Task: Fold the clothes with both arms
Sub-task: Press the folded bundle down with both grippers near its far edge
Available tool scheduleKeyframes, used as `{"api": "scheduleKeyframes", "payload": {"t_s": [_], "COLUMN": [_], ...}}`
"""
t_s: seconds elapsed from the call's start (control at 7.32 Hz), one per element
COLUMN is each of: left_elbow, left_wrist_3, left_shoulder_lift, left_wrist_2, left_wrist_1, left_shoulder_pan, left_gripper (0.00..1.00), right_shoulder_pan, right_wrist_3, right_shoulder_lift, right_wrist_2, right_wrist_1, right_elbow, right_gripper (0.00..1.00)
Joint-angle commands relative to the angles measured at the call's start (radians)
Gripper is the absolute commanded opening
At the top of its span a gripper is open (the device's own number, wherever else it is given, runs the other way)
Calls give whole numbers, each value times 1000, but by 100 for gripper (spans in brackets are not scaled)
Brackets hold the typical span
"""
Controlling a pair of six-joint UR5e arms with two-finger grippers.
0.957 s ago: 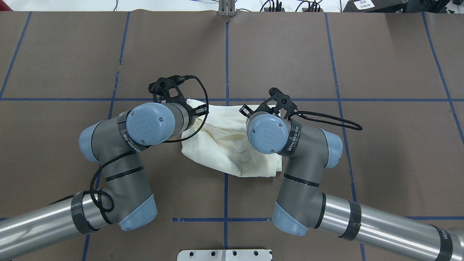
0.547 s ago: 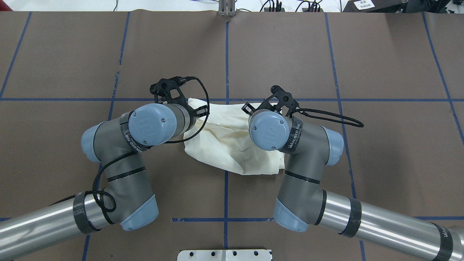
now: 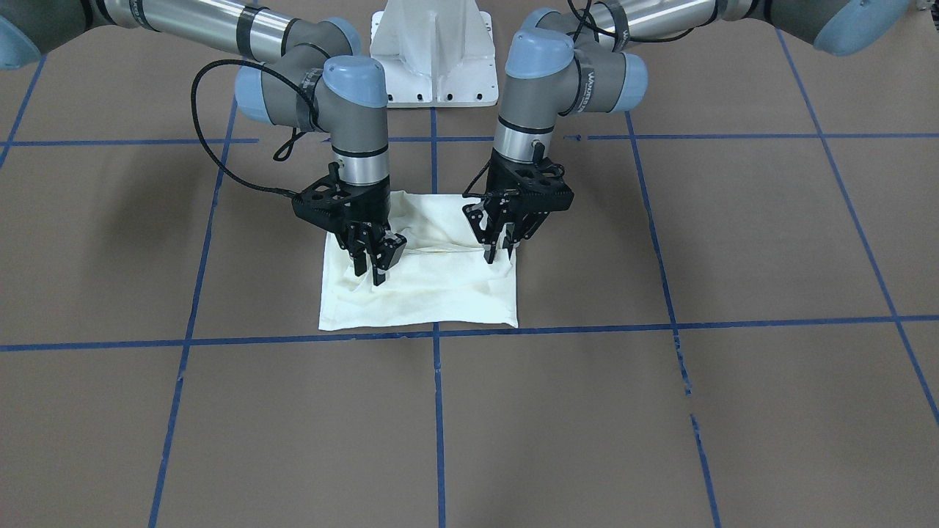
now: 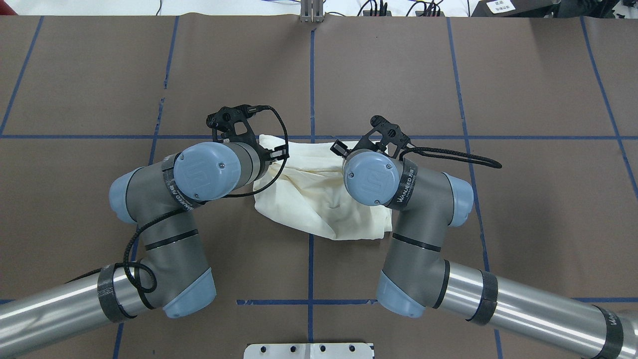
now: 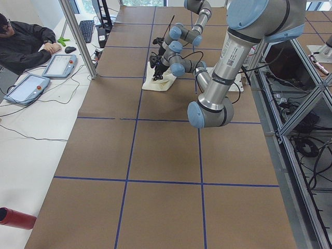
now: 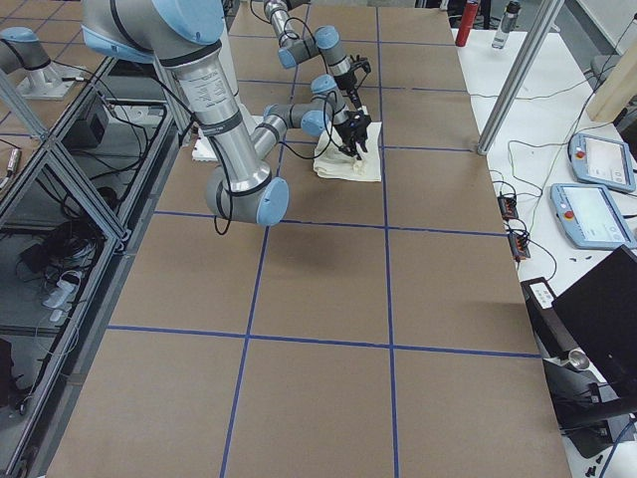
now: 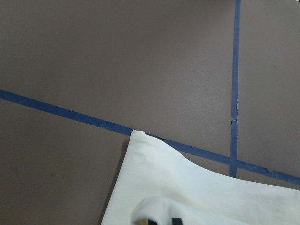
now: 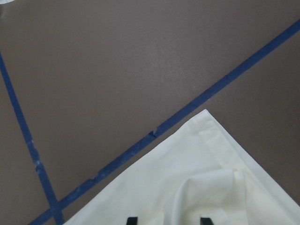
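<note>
The cream-white shirt lies folded into a rough square at the table's middle; only plain cloth shows, the print is hidden. It also shows in the overhead view. My left gripper points down on the shirt's edge on the view's right, fingers opening at a raised fold. My right gripper points down near the opposite edge, fingers opening at a bunched fold. The left wrist view shows the shirt's corner at a tape line. The right wrist view shows the other corner.
Blue tape lines grid the brown table cover; one runs along the shirt's far edge. The white pedestal base stands behind the arms. An operator with teach pendants sits beyond the far side.
Only the right wrist has shifted slightly away from the robot. The shirt's near edge has hardly moved, leaving the bundle about the same size.
</note>
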Motion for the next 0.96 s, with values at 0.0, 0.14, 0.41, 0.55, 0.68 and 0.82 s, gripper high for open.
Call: {"api": "scheduleKeyframes", "payload": {"t_s": [0.0,0.14,0.41,0.55,0.68,0.82], "left_elbow": [-96,-142,-144,-144,-147,-147], "left_wrist_3": [137,186,181,175,175,175], "left_shoulder_lift": [60,91,91,93,93,94], "left_wrist_2": [-130,-153,-155,-155,-155,-155], "left_wrist_1": [-10,-10,-8,-10,-10,-10], "left_shoulder_pan": [-44,-58,-58,-56,-56,-56], "left_gripper": [100,100,100,100,100,100], "right_shoulder_pan": [-3,-23,-86,-107,-110,-107], "right_wrist_3": [-83,-144,-294,-386,-486,-543], "right_shoulder_lift": [-3,0,-6,-6,-6,-5], "right_wrist_2": [39,38,19,-11,-26,-31], "right_wrist_1": [5,3,5,3,-1,-4], "right_elbow": [53,61,60,52,42,26], "right_gripper": [100,100,100,100,100,100]}}
